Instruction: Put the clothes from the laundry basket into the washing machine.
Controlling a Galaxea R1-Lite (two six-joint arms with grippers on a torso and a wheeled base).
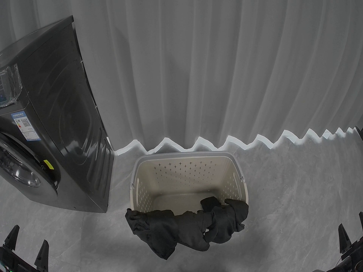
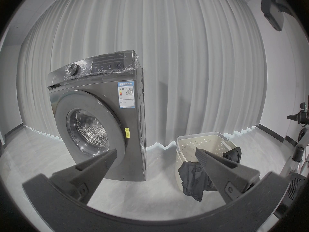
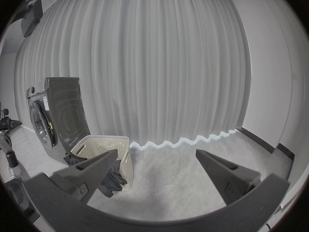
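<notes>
- Charcoal cloth: one crumpled garment [image 1: 177, 229] lies over the near rim of the laundry basket [image 1: 189, 155]. A smaller part sits inside at the near right corner, and the larger part hangs outside towards the floor [image 1: 295, 193].
- The basket is pale perforated plastic and stands just right of the washing machine [image 1: 64, 106]. The rest of its bottom is bare.
- The left gripper [image 1: 28, 242] sits low at the near left with its jaws wide apart, holding nothing.
- The right gripper [image 1: 351, 233] sits at the near right, likewise spread wide and empty. Both are well apart from the basket.
- Judgement: the task has barely started, and the step in hand is the first reach for the garment.
- Recommended: take the thick bunched fold on the rim, not the thin hanging end. Close firmly, then lift until the trailing cloth clears the rim. A snag could drag or tip the light basket.
- The machine's round door appears shut, though the latch cannot be confirmed. It probably needs opening before loading.
</notes>
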